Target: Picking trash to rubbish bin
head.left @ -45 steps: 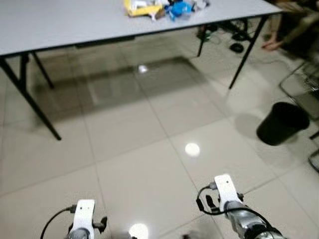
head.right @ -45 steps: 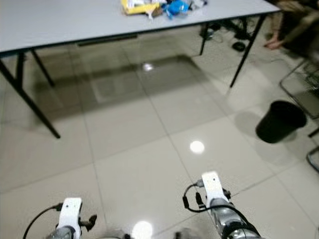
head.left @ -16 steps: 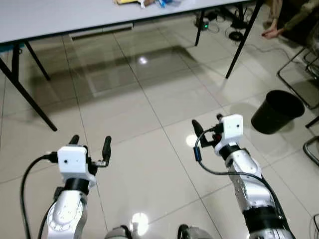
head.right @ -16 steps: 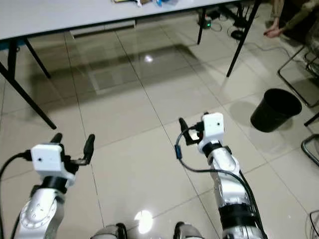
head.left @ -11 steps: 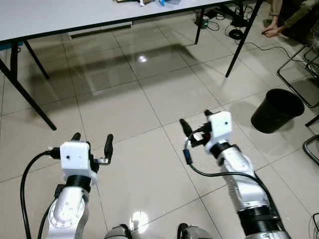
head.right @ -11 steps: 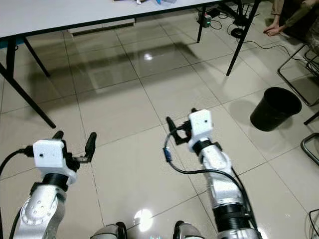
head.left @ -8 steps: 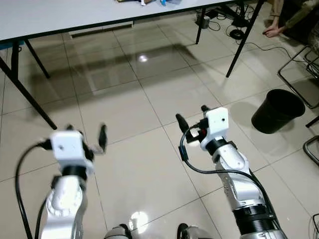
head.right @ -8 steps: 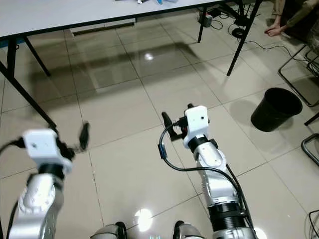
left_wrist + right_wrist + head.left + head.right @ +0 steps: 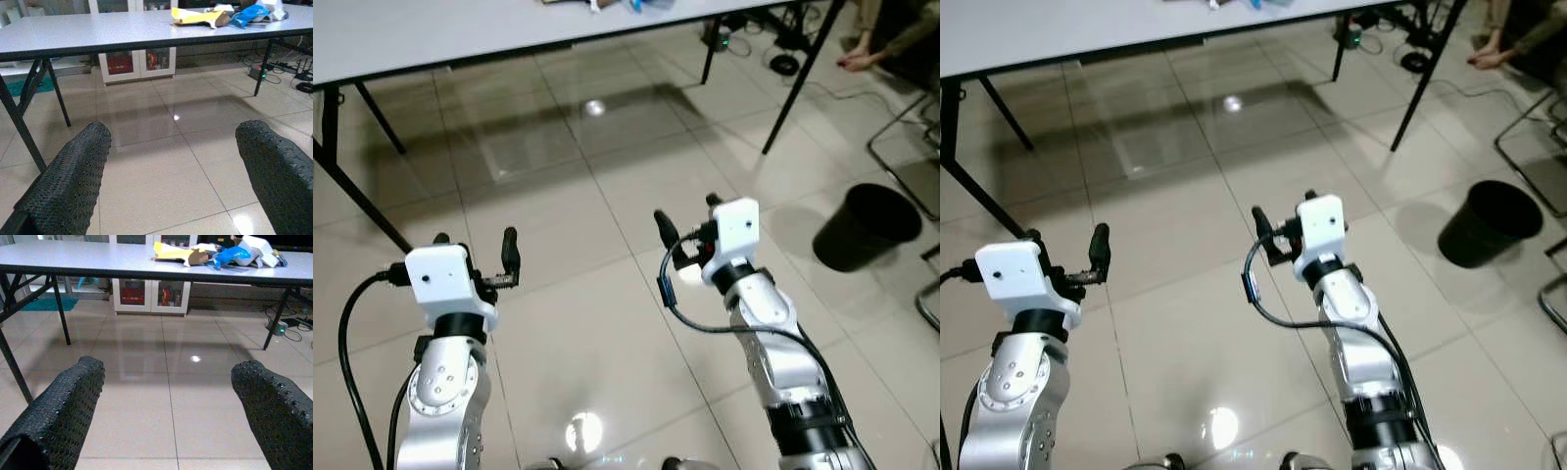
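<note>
Both arms are raised in front of the robot over the tiled floor (image 9: 607,323), pointing toward a long grey bench (image 9: 431,34) on black legs; the left gripper (image 9: 475,253) has its fingers (image 9: 73,181) spread wide with nothing between them; the right gripper (image 9: 685,223) likewise has its fingers (image 9: 266,401) spread and empty. The trash (image 9: 215,253) lies in a small heap on the far right part of the bench top, well apart from both grippers: a yellow wrapper (image 9: 171,252), a blue packet (image 9: 232,255) and some white pieces (image 9: 257,246) close together. The rubbish bin (image 9: 867,227), black and round, stands on the floor to the robot's right, beyond the right arm and near a bench leg (image 9: 798,83); cables (image 9: 783,49) lie under the bench's far end.
</note>
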You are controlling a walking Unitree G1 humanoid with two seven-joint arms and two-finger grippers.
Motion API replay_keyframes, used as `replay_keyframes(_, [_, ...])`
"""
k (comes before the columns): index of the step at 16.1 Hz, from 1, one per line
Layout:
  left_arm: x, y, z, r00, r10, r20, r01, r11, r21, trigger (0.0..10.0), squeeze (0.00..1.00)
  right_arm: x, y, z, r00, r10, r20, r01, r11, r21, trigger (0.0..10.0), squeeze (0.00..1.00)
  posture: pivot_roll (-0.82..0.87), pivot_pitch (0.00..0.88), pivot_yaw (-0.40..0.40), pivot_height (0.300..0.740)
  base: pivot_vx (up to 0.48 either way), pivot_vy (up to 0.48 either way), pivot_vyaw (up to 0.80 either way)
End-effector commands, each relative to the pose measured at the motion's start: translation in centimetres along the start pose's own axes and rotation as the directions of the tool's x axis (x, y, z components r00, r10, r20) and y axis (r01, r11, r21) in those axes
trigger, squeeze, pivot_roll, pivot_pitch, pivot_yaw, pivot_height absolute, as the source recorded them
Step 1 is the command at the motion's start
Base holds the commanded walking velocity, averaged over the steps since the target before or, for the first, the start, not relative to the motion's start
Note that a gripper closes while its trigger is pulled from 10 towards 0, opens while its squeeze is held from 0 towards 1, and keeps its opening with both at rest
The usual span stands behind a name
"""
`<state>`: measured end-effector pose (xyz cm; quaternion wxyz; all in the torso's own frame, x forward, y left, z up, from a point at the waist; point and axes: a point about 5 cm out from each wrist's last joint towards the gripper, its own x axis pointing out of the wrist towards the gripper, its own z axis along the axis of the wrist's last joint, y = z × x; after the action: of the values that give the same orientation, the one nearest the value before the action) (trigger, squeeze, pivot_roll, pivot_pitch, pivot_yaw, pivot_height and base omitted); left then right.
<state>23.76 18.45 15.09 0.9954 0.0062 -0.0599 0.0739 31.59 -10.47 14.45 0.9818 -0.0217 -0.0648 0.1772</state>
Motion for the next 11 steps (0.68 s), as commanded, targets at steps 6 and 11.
replay_keyframes(6, [-0.31, -0.45, -0.4, 0.999, 0.01, -0.033, -0.01, 1.0, -0.015, 10.0, 0.0, -0.14, 0.11, 0.02, 1.0, 0.003, -0.008, -0.003, 1.0, 0.007, 10.0, 0.0, -0.01, 0.173, -0.017, 0.74, 0.476, 0.0, 0.0])
replay_keyframes(11, [-0.23, -0.63, -0.59, 0.999, 0.006, -0.045, -0.007, 1.0, -0.015, 10.0, 0.0, -0.16, 0.38, -0.14, 1.0, 0.007, -0.013, -0.006, 1.0, 0.013, 10.0, 0.0, -0.01, 0.177, -0.013, 0.74, 0.474, 0.0, 0.0])
